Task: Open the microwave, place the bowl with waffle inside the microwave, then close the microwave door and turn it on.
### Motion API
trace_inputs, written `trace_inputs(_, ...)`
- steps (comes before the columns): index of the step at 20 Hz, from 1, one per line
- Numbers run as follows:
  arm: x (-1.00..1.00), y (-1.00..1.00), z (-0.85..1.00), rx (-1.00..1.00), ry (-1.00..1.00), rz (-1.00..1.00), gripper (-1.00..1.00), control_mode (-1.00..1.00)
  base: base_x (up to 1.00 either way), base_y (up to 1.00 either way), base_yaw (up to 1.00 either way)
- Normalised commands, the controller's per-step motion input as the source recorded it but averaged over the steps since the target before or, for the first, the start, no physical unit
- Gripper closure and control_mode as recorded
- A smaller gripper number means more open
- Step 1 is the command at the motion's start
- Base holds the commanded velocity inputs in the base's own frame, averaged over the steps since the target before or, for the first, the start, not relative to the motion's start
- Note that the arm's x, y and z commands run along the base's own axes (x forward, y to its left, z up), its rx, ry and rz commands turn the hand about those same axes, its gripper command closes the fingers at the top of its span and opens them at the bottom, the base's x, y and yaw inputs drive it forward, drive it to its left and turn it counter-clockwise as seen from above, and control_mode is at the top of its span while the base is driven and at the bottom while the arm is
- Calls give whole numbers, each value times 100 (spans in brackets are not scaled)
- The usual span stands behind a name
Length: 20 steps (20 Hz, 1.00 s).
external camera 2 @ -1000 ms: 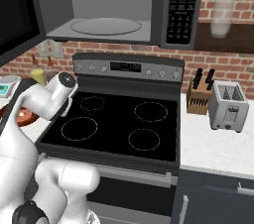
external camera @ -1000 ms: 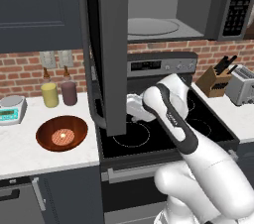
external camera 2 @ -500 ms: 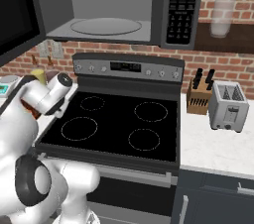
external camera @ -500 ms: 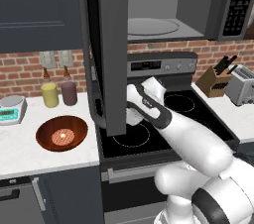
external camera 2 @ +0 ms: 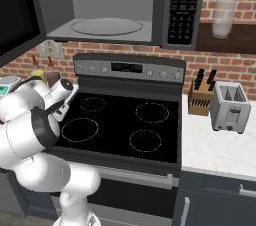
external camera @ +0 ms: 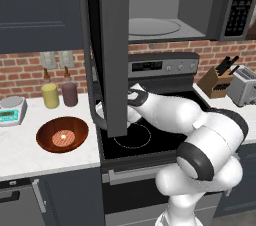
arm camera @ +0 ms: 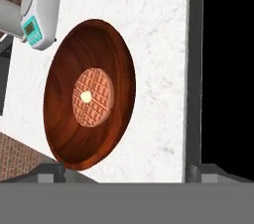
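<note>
Fingertips (arm camera: 49,170) poke up at the bottom of the hand view, two of them, set wide apart with nothing between, so the gripper (arm camera: 126,171) is spread and empty. Right ahead of it lies one bowl (arm camera: 89,94) on the white counter (arm camera: 158,69), and one waffle (arm camera: 93,97) sits in the middle of it, a pale dot at its centre. Beyond the bowl, the hand view picks out a small scale (arm camera: 41,12) with a teal display. The stovetop (arm camera: 225,69) edge runs along the right side of that picture.

From the left base view, the arm (external camera: 170,112) reaches leftward behind the microwave door (external camera: 112,50), which hangs swung wide open and hides the hand itself. The bowl (external camera: 62,134) rests left of the stove, waffle (external camera: 63,136) inside, with two bottles (external camera: 60,92) and the scale (external camera: 11,110) behind it.

Over on the right base view, the microwave (external camera 2: 120,7) gapes open, one glass turntable (external camera 2: 106,26) showing, keypad (external camera 2: 181,5) at right. Four burner rings (external camera 2: 117,122) are counted on the stovetop, plus one knife block (external camera 2: 201,97) and one toaster (external camera 2: 230,106) on the right counter.
</note>
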Motion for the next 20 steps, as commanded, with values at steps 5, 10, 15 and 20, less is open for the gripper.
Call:
trace_inputs(5, 25, 25, -23, 0, 0, 0, -100, -100, 0, 0, 0)
trace_inputs(10, 22, 30, -24, 0, 0, 0, -100, -100, 0, 0, 0)
trace_inputs(15, 19, 29, -26, 0, 0, 0, -100, -100, 0, 0, 0)
trace_inputs(20, 22, 23, -30, 0, 0, 0, -100, -100, 0, 0, 0)
